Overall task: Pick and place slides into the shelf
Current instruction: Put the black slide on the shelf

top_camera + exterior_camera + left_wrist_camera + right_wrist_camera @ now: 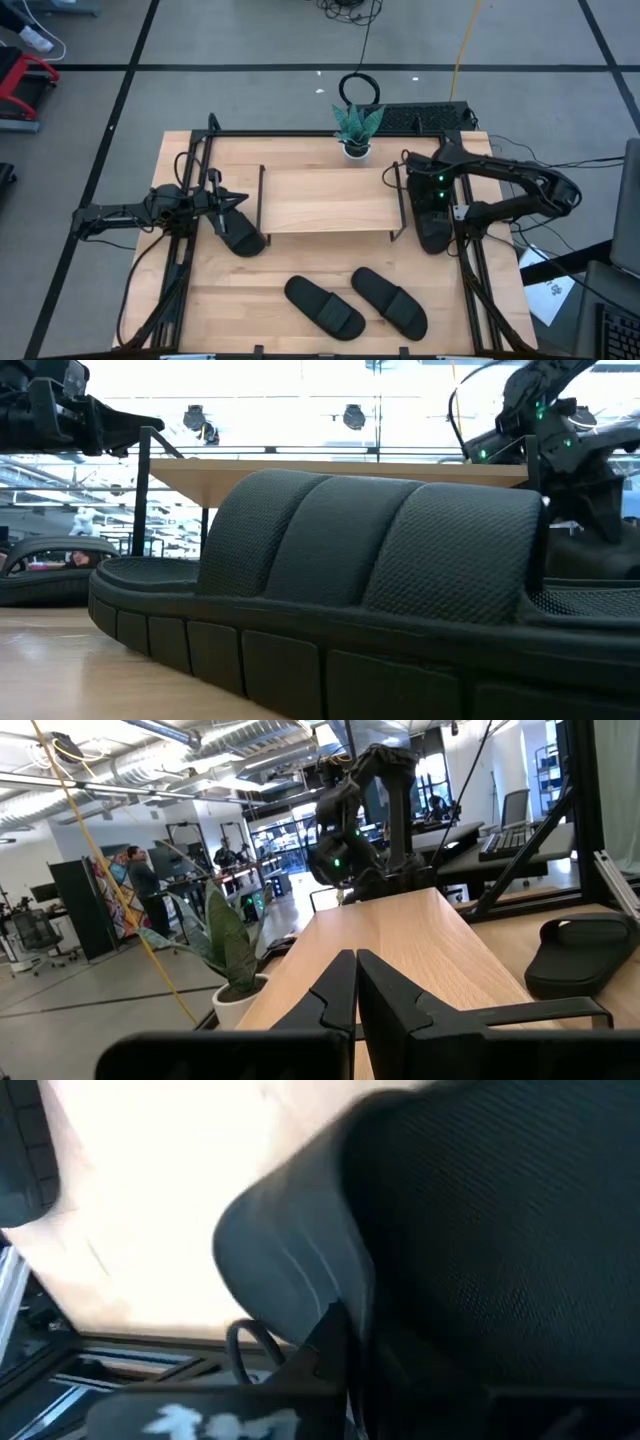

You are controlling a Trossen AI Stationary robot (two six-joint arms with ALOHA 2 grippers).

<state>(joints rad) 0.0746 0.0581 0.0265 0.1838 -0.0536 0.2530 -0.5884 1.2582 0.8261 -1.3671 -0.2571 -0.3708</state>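
Right claw (432,222) is clamped on a slide (434,232) right of the shelf (325,200). Left claw (222,200) is closed, empty. Strap looks soft, light; grip its edge.

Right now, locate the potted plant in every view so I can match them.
High view: potted plant at top centre, just behind the shelf.
Low view: not in it.
Left wrist view: potted plant alongside the shelf.
Right wrist view: not in it.
Shared landmark: the shelf.
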